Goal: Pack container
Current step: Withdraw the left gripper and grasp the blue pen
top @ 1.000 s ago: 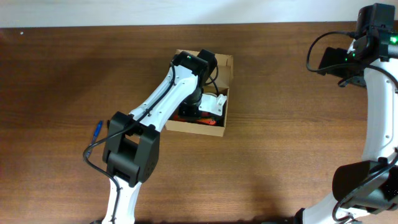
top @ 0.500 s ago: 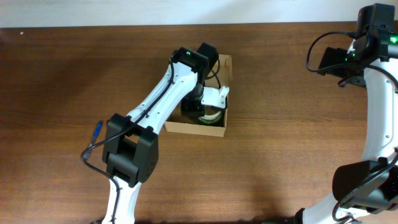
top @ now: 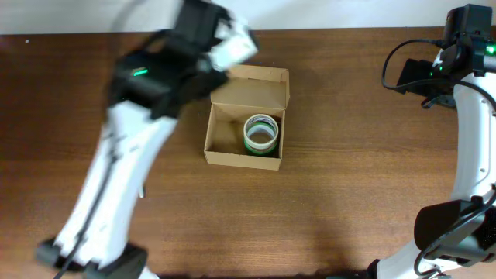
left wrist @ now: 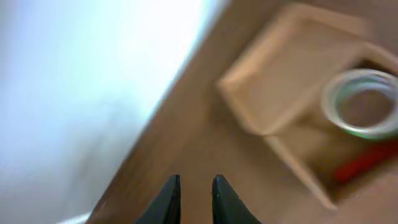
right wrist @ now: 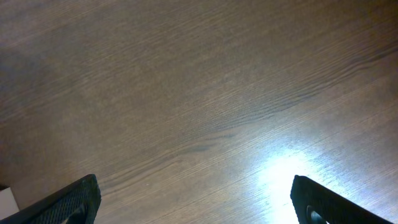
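Note:
The tan cardboard container [top: 209, 146] stands open on the table, its flap lid [top: 252, 91] folded back toward the far side. A white and green tape roll [top: 261, 132] lies flat inside it. My left gripper [top: 235, 43] is blurred, raised above the table's far edge, up and left of the container. In the left wrist view its fingers [left wrist: 196, 190] are close together with nothing between them; the container [left wrist: 280, 93], the tape roll [left wrist: 333, 102] and a red thing [left wrist: 367, 158] show blurred at the right. My right gripper [right wrist: 196, 199] is open wide over bare wood, far right [top: 415, 75].
The brown wooden table [top: 349, 194] ends at a white wall along the far edge [top: 349, 15]. The left arm [top: 116, 178] spans the left half of the table. The right arm's base [top: 457, 232] stands at the near edge, right of centre.
My left gripper has lifted out of the container and swung up and left toward the far edge. The tape roll stays behind in the container, now uncovered. The right arm has not moved.

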